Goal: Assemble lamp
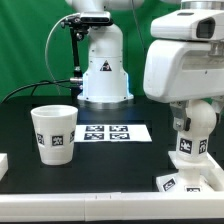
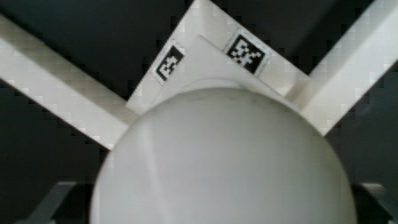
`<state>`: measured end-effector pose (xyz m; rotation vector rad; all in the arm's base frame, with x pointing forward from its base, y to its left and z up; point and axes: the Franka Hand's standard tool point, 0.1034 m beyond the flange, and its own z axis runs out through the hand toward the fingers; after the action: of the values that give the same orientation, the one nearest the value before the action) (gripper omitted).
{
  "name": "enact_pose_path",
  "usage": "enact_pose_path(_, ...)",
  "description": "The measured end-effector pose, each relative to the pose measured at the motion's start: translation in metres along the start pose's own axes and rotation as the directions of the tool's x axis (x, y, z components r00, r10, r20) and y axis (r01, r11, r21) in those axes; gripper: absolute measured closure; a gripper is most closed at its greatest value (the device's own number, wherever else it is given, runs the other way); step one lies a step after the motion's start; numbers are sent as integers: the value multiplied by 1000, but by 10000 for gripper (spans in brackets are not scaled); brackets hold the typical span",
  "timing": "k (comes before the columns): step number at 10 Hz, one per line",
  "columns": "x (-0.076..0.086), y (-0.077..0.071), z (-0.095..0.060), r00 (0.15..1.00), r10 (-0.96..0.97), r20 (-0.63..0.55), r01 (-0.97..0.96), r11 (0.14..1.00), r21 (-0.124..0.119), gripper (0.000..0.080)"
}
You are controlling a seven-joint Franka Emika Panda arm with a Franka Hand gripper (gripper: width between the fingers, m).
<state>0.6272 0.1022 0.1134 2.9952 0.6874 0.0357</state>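
My gripper (image 1: pixel 197 118) stands at the exterior view's right, shut on the white bulb (image 1: pixel 188 142). The bulb's tagged stem hangs below the fingers, just over the white wedge base (image 1: pixel 186 182) at the front right; I cannot tell whether they touch. In the wrist view the bulb's round head (image 2: pixel 222 150) fills the frame between the dark fingers of the gripper (image 2: pixel 217 205). The base (image 2: pixel 210 55), with two tags, lies beyond it. The cup-shaped shade (image 1: pixel 54 133) stands upright at the exterior view's left, apart from the gripper.
The marker board (image 1: pixel 113 131) lies flat mid-table. The white robot pedestal (image 1: pixel 103 72) with a triangle mark stands behind it. A white block (image 1: pixel 3 165) sits at the left edge. The table is black with a white front edge.
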Motion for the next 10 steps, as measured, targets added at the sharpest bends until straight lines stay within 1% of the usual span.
enact_pose_path(1,0,1,0,990,140,-1,-140,990,13,228)
enact_pose_path(2,0,4,0,963,268,-2,-268,963,34,228)
enact_pose_path(4,2,5,-1,922,388,-10,-387,921,38,226)
enact_pose_path(6,1,6,0,861,508,-3,-507,861,40,226)
enact_pose_path(7,0,7,0,816,579,1,-578,815,39,226)
enact_pose_path(9,-3,6,1,603,797,1,-797,603,28,226)
enact_pose_path(10,-3,6,1,495,869,0,-869,495,23,226)
